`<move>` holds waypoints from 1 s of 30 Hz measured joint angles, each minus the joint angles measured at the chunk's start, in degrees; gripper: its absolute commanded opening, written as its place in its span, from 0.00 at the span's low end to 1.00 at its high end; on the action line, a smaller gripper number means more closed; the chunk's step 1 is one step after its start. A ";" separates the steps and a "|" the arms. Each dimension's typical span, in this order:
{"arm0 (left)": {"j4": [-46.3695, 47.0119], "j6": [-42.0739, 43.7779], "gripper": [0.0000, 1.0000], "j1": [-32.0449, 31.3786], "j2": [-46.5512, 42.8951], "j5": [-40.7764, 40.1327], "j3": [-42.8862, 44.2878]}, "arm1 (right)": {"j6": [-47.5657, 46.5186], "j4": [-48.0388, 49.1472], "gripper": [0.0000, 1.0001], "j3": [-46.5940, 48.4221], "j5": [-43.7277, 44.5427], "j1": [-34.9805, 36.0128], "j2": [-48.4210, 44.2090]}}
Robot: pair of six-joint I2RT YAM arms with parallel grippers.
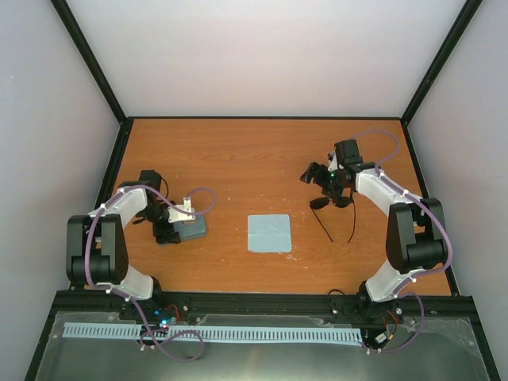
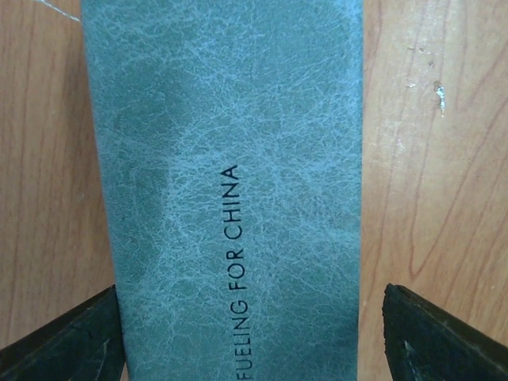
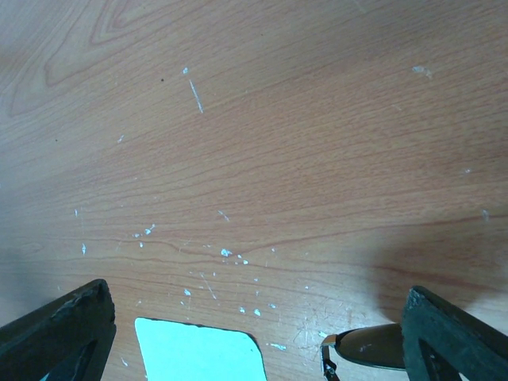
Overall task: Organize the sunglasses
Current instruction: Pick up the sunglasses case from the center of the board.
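The sunglasses [image 1: 318, 204] lie at the right of the table, their thin black temple arms trailing toward the near edge. My right gripper [image 1: 327, 187] hangs open just above them. In the right wrist view a dark lens end with a small metal fitting [image 3: 373, 346] shows beside the right finger, and a pale, dark-rimmed rounded shape [image 3: 198, 354] sits low between the fingers; it is part of the pale blue cloth. My left gripper [image 2: 250, 317] is open and straddles the blue-grey case [image 2: 222, 119]. Its left finger is at the case's edge and its right finger stands apart.
A pale blue square cloth [image 1: 269, 233] lies flat at the middle of the wooden table [image 1: 254, 159]. The case [image 1: 195, 229] rests at the left under my left gripper. Black frame posts and white walls enclose the table.
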 measured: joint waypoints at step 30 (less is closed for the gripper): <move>-8.28 -7.30 0.30 -0.15 12.81 23.96 29.77 | 1.55 14.69 0.86 -0.79 -3.67 6.45 -4.44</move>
